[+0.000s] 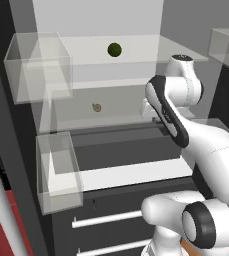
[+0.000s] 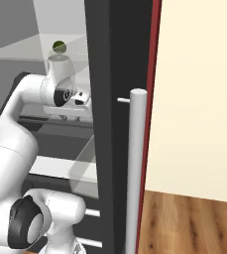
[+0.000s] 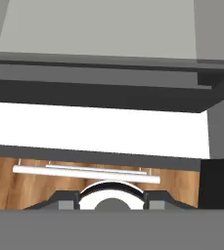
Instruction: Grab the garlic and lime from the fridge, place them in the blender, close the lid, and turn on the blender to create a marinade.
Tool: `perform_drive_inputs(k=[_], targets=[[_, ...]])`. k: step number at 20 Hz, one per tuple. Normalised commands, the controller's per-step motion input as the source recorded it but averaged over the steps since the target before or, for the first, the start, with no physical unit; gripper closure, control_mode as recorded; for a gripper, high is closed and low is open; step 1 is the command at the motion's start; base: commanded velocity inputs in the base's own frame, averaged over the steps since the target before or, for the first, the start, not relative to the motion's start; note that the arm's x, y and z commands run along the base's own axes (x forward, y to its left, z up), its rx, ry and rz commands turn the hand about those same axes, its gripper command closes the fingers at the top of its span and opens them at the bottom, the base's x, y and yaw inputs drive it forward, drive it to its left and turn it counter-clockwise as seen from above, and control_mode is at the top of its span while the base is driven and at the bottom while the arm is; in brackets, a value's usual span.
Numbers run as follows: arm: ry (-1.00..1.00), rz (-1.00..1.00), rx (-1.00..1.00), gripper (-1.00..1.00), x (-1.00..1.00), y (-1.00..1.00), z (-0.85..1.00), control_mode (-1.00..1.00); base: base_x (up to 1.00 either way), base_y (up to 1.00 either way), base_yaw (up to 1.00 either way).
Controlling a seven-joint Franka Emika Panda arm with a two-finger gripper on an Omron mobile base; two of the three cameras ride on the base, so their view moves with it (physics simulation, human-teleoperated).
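Smooth round lime [image 1: 114,49] on translucent glass shelf [image 1: 151,50].

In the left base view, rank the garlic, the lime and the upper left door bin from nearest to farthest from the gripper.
Measured from the gripper, at the right of the middle shelf:
1. The garlic, to its left on the same shelf.
2. The lime, up on the shelf above.
3. The upper left door bin, far left on the fridge door.

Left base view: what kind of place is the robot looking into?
Most likely the inside of an open fridge in a kitchen. It has see-through glass shelves, clear box bins on the door, and food on the shelves: a lime above and a garlic below.
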Motion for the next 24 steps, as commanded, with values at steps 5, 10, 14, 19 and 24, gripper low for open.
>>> perform_drive_inputs(k=[5,10,14,19,24], targets=[[-0.11,-0.03,-0.01,-1.0,-0.01,0.25,0.06,-1.0,0.0,0.0,0.0],[-0.42,-0.05,-0.01,-1.0,-0.03,0.45,0.67,-1.0,0.0,0.0,0.0],[-0.47,-0.01,0.02,-1.0,-0.07,0.11,1.0,-1.0,0.0,0.0,0.0],[-0.23,-0.04,0.09,-1.0,0.06,0.27,1.0,-1.0,0.0,0.0,0.0],[-0.01,-0.02,0.02,-1.0,0.35,0.44,0.99,-1.0,0.0,0.0,0.0]])
